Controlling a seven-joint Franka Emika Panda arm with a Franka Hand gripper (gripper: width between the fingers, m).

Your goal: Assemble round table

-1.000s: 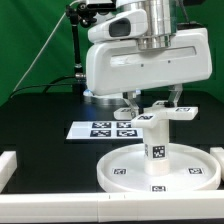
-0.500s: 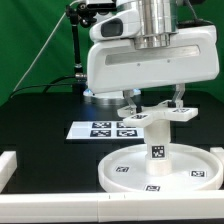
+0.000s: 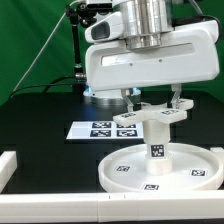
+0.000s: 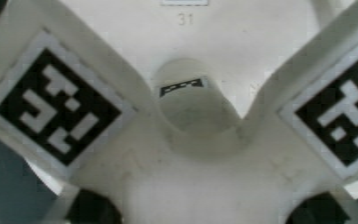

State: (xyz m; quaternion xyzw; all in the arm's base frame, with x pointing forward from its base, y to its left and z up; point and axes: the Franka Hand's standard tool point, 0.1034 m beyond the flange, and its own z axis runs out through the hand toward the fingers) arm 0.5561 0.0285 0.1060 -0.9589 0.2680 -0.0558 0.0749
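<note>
The large rimmed round disc (image 3: 125, 172) lies flat on the black surface at the front. The short cylindrical post (image 3: 157, 143) stands upright on its middle. The flat cross-shaped piece (image 3: 152, 114) sits level on top of the post. My gripper (image 3: 153, 103) comes straight down over it, with a finger on each side, and is shut on the cross-shaped piece. In the wrist view the cross-shaped piece (image 4: 194, 160) fills the frame, with two tagged arms spreading outward. My gripper (image 4: 211, 206) shows only as dark pads (image 4: 91, 206) at the edges. The post's tagged side shows between them.
The marker board (image 3: 103, 129) lies flat behind the disc, to the exterior view's left of the post. White rails edge the surface at the front (image 3: 50, 205) and the left corner (image 3: 8, 164). A green backdrop and cables stand behind the arm.
My gripper has turned a good way about the post. The cross-shaped piece has turned with it, its arms swinging round. The disc and post have stayed in place.
</note>
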